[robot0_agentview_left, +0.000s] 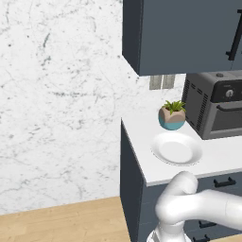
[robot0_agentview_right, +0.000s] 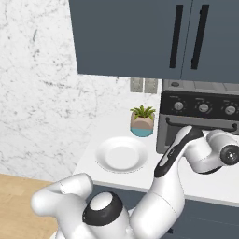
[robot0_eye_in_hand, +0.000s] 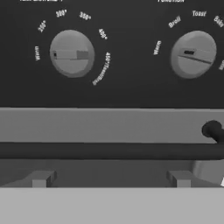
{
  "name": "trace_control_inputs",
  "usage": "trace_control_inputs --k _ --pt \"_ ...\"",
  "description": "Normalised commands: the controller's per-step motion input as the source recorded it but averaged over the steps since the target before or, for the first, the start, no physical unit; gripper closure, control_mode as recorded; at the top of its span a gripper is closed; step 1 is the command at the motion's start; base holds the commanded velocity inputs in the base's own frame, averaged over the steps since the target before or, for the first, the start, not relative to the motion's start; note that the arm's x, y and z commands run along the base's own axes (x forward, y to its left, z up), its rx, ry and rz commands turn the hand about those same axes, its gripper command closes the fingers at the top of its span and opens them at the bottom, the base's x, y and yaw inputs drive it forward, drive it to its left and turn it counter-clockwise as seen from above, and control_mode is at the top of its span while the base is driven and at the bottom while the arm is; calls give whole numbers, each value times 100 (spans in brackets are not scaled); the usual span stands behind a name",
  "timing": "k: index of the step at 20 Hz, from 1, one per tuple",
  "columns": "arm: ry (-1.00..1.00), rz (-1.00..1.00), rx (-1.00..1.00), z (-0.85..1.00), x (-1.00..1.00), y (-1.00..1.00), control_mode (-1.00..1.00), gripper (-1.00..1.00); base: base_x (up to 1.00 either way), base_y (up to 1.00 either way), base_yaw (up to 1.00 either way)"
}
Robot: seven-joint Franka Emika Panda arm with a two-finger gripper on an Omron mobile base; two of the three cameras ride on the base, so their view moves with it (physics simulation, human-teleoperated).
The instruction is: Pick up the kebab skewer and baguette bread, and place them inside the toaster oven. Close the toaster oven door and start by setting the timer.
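Left base view. The oven stands at the right edge of the frame, its right part cut off; the door is shut, with the bar handle across its top and one knob above. Whatever lies inside is hidden behind the shut door. A white plate lies bare on the white surface at centre right, with a potted plant behind it, beside the oven. The white arm crosses the lower right corner and runs out of frame. A blue-grey cabinet hangs across the top right; a marble wall covers the left.

Right base view. The oven sits at centre right, again cut off at the right edge. Three knobs run along its panel above the handle. The arm rises from the lower left and bends in front of the door, covering most of it; the hand faces the oven front, and the tool itself cannot be made out here. The plate lies left of the oven, the plant behind it.

Hand view. Close on the oven front: two knobs in the upper half, their small lettering only partly legible, and the handle running across the middle. The tool shows as two finger tips spread wide near the bottom, just under the handle, pinching nothing.
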Motion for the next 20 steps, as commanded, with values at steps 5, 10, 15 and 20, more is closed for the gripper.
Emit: trace_control_inputs --k 5,10,15,20 --pt "0 0 0 25 -36 10 -100 -100 0 0 0" --pt "0 0 0 37 -23 23 -100 -100 0 0 0" --pt "0 0 0 38 -13 48 -100 -100 0 0 0" --pt "0 1 0 31 -10 59 -100 -100 0 0 0"
